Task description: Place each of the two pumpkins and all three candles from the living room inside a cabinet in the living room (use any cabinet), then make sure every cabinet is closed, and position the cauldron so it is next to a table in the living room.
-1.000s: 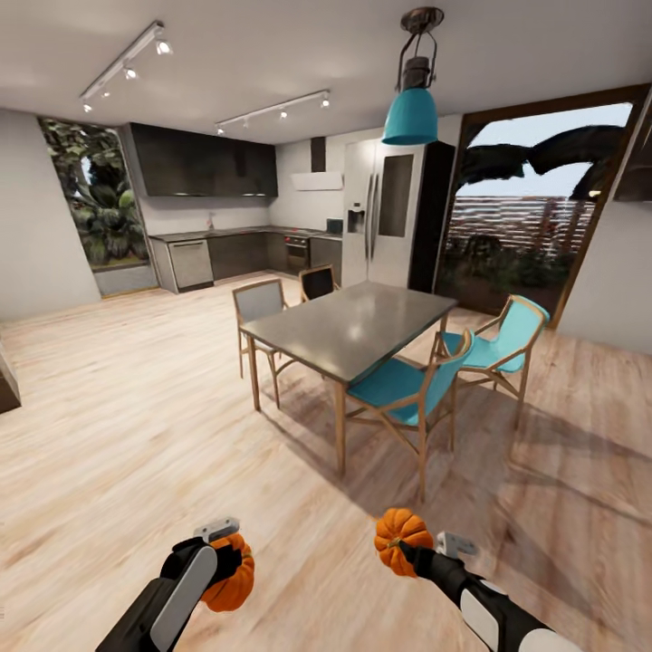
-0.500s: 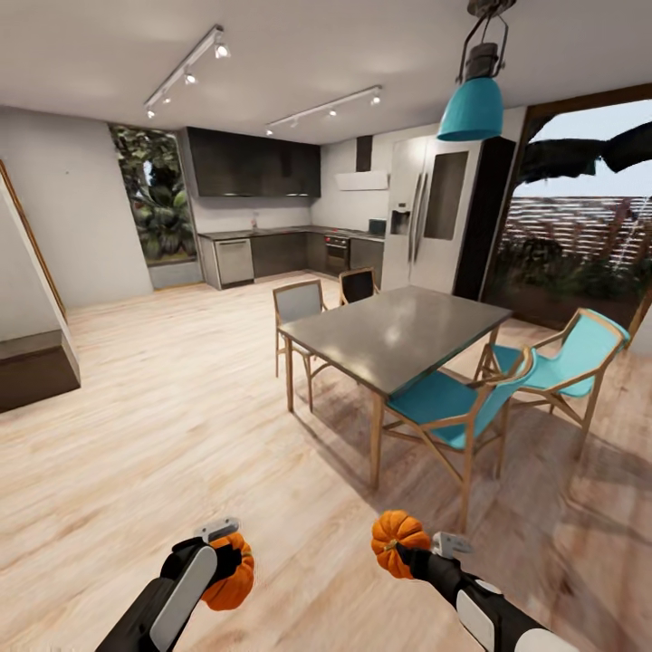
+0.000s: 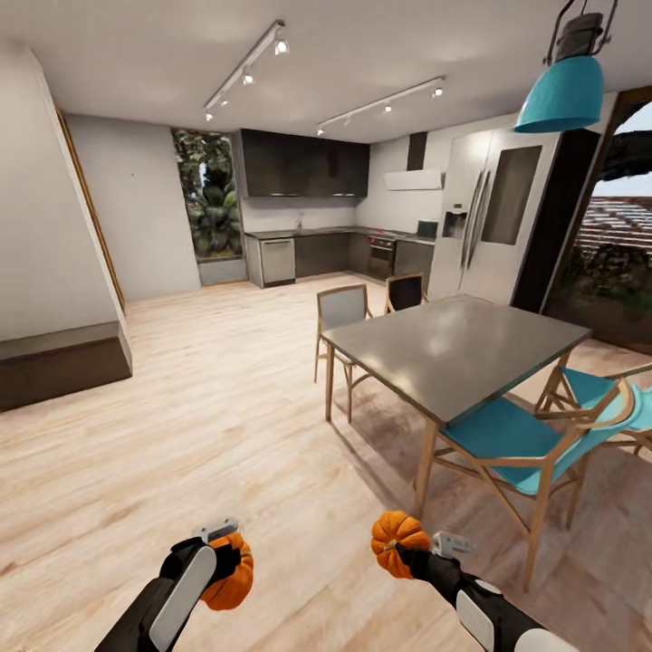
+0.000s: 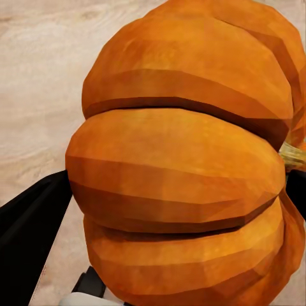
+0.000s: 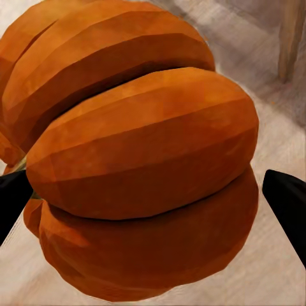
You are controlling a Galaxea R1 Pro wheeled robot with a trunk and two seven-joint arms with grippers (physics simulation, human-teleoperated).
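While both arms reach low over the floor, each carries one pumpkin
Left gripper (image 3: 220, 554): black fingers closed around a bright orange ribbed round pumpkin (image 3: 232, 572), held clear of the floor; in the left wrist view this left pumpkin (image 4: 185, 159) sits close to the camera, with a black finger (image 4: 29, 233) pressed against its side
Right gripper (image 3: 412, 551): jaws clamped on a second orange ribbed pumpkin (image 3: 398, 541) with a short stem on its near face, also held off the floor; in the right wrist view this right pumpkin (image 5: 137, 150) sits between two black fingertips (image 5: 287, 201)
Pumpkins: apart from each other, one at each side of the head view's lower edge
Floor: light wood plank floor (image 3: 208, 407) under both arms
Ahead to the right: grey-topped dining table on wooden legs (image 3: 457, 349), teal-seated wooden chairs (image 3: 521, 439) beside it, a teal pendant lamp (image 3: 563, 91) above
Far wall: dark grey kitchen cabinets (image 3: 303, 213) and a steel refrigerator (image 3: 484, 222)
Left side: low dark brown cabinet (image 3: 59, 367) against a pale wall
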